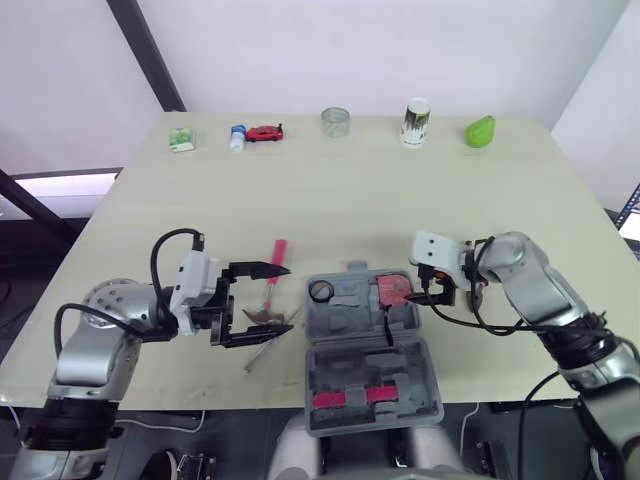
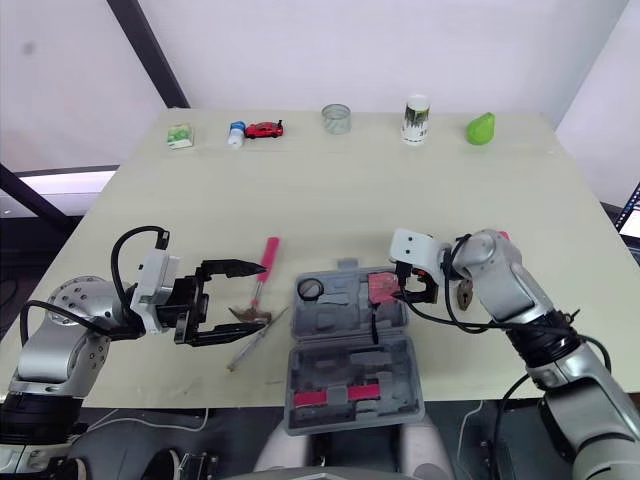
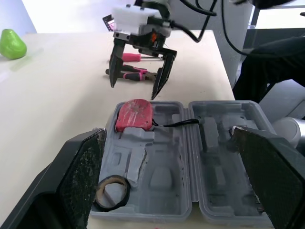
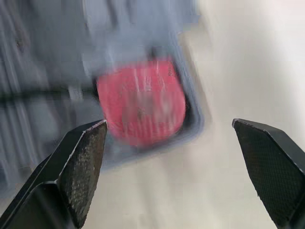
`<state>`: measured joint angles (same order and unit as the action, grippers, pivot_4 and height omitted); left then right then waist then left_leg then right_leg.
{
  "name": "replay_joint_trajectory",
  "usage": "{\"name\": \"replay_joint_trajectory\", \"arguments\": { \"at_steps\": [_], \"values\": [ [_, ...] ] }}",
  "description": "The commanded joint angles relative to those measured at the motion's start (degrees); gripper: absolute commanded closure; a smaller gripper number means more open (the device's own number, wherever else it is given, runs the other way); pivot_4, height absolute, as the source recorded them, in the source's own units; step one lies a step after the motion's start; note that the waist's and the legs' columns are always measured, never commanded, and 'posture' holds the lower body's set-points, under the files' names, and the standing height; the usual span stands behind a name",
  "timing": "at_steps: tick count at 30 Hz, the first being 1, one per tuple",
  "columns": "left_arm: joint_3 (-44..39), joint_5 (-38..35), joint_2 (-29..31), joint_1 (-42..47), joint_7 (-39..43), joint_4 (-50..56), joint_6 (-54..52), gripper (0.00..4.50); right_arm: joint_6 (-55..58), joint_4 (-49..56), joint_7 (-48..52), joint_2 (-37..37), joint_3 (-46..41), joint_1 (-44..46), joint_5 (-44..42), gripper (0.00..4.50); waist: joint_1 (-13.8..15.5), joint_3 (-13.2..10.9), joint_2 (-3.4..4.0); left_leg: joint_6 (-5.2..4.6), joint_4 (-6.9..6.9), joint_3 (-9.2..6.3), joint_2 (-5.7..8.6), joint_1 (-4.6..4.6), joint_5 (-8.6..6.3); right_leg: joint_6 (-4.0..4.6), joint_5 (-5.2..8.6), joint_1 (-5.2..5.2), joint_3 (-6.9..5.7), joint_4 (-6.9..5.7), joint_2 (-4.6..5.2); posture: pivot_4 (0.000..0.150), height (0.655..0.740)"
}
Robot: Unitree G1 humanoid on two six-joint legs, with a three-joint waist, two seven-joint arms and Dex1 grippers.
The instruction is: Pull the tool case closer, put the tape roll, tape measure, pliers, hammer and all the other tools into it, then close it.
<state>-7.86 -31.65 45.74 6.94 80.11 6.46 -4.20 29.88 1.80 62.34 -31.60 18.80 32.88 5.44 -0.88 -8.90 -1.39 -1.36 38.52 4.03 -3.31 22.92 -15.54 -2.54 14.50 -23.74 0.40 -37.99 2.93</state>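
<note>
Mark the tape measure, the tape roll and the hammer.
tape measure [image 3: 135, 114]: left wrist view, middle of its red body.
tape roll [image 3: 113, 179]: left wrist view, on the ring's band.
hammer [image 2: 269, 250]: right eye view, on the pink handle.

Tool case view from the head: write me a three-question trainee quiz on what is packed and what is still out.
1. Short answer: which pincer stands open beside the hammer on the table?
2. Multiple choice: which tool lies inside the tool case? A hammer, B tape measure, C pliers.
3. True or false: the tool case is shut.

Key
1. The left pincer.
2. B.
3. False; it lies open.
</note>
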Motion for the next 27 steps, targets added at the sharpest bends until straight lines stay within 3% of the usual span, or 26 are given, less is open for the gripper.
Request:
{"name": "replay_joint_trajectory", "arguments": {
  "at_steps": [1,2,5,8,17,27],
  "values": [
    [-0.3,-0.9,0.0,0.5,-0.1,2.3,0.0,0.00,-7.6,0.7,-3.1,2.4,-6.8,-4.0,-6.3,0.10,0.1,0.0,0.00,0.00,-0.01,-0.02,0.00,0.00,0.00,0.00,0.00,0.00,-0.01,0.00,0.00,0.150,0.7400],
    [-0.3,-0.9,0.0,0.6,-0.1,2.4,-0.1,0.00,-9.3,0.0,-4.0,3.8,-8.3,-5.7,-8.1,0.10,0.1,0.0,0.00,0.00,-0.02,-0.02,0.00,0.00,0.00,0.00,0.00,0.01,-0.01,0.01,0.00,0.150,0.7400],
    [-0.2,-0.9,-0.1,0.9,-0.1,2.3,-0.4,0.00,-13.3,-1.7,-5.0,6.3,-10.6,-9.0,-11.6,0.91,0.2,0.0,0.00,0.00,-0.01,0.01,0.00,0.00,0.00,-0.01,0.00,0.02,0.00,0.02,0.01,0.150,0.7400],
    [-0.2,-0.9,0.0,1.3,0.1,2.1,-0.5,0.00,-18.6,-4.1,-6.4,6.9,-10.2,-10.6,-11.1,2.34,0.1,0.0,0.00,0.00,-0.01,0.01,0.00,-0.01,0.00,-0.01,0.00,0.02,0.00,0.02,0.01,0.150,0.7400],
    [-0.1,-0.7,0.0,2.0,0.2,1.7,-0.7,0.00,-31.1,-12.1,-6.4,8.9,-10.8,-12.1,-14.2,2.34,0.1,0.0,0.00,0.00,-0.01,0.01,0.00,-0.03,0.00,-0.01,0.00,0.02,0.03,0.01,0.00,0.150,0.7400],
    [-0.2,-0.7,0.2,2.1,-0.3,1.9,-1.2,0.00,-38.6,-28.7,-3.2,12.7,-12.8,-9.8,-17.9,2.34,0.0,0.0,0.01,0.00,-0.02,0.01,0.00,-0.06,0.00,0.00,0.00,0.06,0.03,0.01,0.00,0.150,0.7400]
  ]
}}
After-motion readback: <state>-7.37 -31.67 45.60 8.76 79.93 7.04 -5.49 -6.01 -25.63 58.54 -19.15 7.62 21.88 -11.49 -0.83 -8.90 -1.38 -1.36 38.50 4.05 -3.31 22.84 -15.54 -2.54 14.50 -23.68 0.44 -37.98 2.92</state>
